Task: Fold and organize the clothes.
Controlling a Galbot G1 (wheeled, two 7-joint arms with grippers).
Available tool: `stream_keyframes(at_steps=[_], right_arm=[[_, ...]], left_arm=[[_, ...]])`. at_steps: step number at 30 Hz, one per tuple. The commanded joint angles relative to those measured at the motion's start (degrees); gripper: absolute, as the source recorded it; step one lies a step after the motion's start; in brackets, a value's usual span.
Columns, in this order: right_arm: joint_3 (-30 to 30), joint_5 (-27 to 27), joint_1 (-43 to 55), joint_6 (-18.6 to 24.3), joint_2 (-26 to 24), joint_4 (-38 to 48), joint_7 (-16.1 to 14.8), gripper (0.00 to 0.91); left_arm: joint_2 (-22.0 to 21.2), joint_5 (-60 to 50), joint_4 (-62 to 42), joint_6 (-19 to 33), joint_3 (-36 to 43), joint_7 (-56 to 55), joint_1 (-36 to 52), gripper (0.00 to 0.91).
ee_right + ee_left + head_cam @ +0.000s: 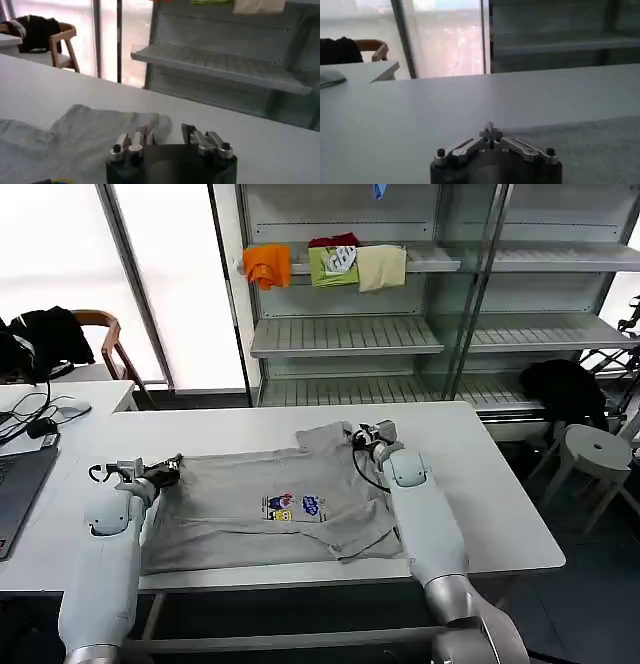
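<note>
**Both grippers at the far edge of a spread grey shirt**

The right gripper (pixel 372 433) sits right of centre in the head view, fingers spread apart over the shirt's upper right sleeve, holding nothing. The left gripper (pixel 165 468), at centre left, has its fingers (pixel 490 131) pressed together at the shirt's left edge. The light grey short-sleeved shirt (pixel 270 509) lies flat, wrinkled, across the white table (pixel 500 494) in the frame's middle, its multicoloured chest print (pixel 293 507) facing up.
</note>
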State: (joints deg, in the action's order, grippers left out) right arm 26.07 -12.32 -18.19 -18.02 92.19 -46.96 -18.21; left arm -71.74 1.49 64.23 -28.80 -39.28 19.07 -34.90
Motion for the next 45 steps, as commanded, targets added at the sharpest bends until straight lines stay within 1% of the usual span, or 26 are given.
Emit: stream_keyframes(at_steps=[1, 7, 14, 19, 25, 28, 33, 42, 45], right_arm=[[-0.01, -0.69, 0.18, 0.78, 2.81, 3.11, -0.28, 0.0], [0.06, -0.48, -0.09, 0.57, 2.81, 3.09, -1.36, 0.0], [0.25, 0.79, -0.32, 0.73, 2.81, 1.89, -1.86, 0.0], [0.51, 1.76, -0.58, 1.52, 2.81, 1.56, -1.62, 0.0], [0.52, 3.94, -1.61, 3.91, 2.81, -0.04, -0.41, 0.0], [0.43, 4.92, -2.76, 4.92, 2.81, -2.93, 0.2, 0.0], [-0.04, 5.86, -5.93, 4.38, 2.81, -10.02, 0.74, 0.0], [-2.63, 8.0, -13.99, 0.35, 2.81, -25.45, 0.96, 0.0], [-3.33, 9.07, -17.25, -1.42, 1.86, -30.86, 0.83, 0.0]], left_arm=[[-0.27, -0.11, 0.85, -0.16, 0.17, 0.16, -0.19, 0.01], [-0.44, -0.11, 1.57, -0.12, 0.21, 0.36, -0.67, 0.0], [-0.37, 0.86, 2.14, 2.92, 0.24, 0.02, -0.8, 0.0], [-0.45, 1.6, 1.98, 4.31, 0.28, -0.6, -0.7, 0.0], [-0.66, 3.93, 1.81, 6.7, 0.24, -2.03, -0.65, 0.0], [-0.62, 5.84, 2.27, 8.01, 0.06, -2.82, -0.95, 0.0], [-0.54, 9.99, 5.05, 9.56, -0.27, -3.62, -2.41, 0.0], [0.5, 14.6, 12.28, 9.68, -1.4, -3.83, -6.97, 0.0], [1.12, 16.83, 15.18, 9.56, -1.84, -3.62, -9.42, 0.0]])
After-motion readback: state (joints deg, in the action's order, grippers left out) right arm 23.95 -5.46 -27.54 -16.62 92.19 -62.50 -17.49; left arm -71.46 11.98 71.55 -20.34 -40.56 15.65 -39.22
